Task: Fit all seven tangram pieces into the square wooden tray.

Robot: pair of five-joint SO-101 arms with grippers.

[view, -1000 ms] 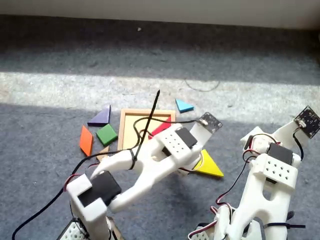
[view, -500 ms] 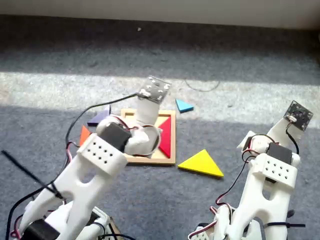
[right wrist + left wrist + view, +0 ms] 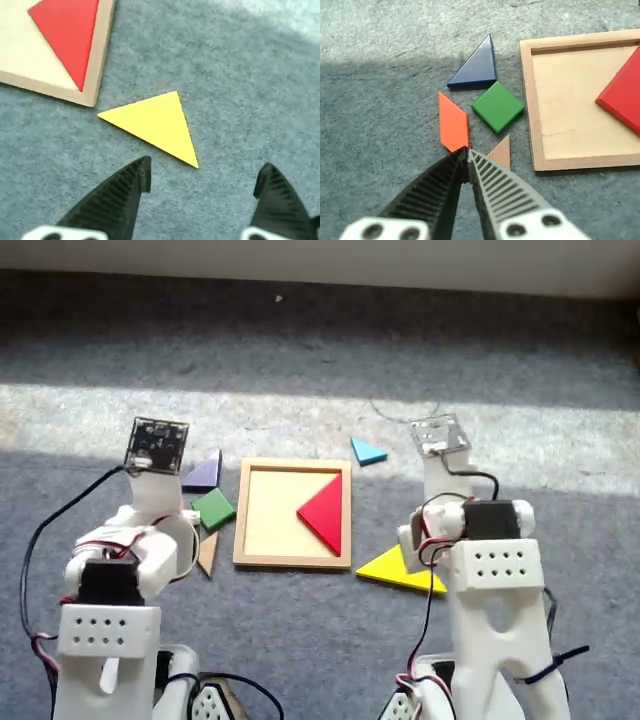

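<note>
The square wooden tray [image 3: 242, 515] holds one red triangle [image 3: 325, 510] against its right side. My left gripper [image 3: 467, 152] is shut and empty, its tips just above the near corner of the orange parallelogram [image 3: 453, 127]. Beside it lie a green square [image 3: 498, 106], a dark purple triangle [image 3: 476, 66] and a small tan triangle [image 3: 500, 152]. My right gripper [image 3: 204, 175] is open above the carpet, with the yellow triangle [image 3: 152, 125] just ahead of its fingers. That yellow triangle [image 3: 398, 568] lies off the tray's lower right corner.
A small blue triangle [image 3: 368, 451] lies on the grey carpet beyond the tray's far right corner. The green square [image 3: 213, 508], purple triangle [image 3: 203, 473] and tan triangle [image 3: 207, 552] cluster left of the tray. A pale sunlit band crosses the carpet behind.
The left arm swung from across the tray back to its left side, leaving the red triangle inside. The right arm came in from the right, over the yellow triangle.
</note>
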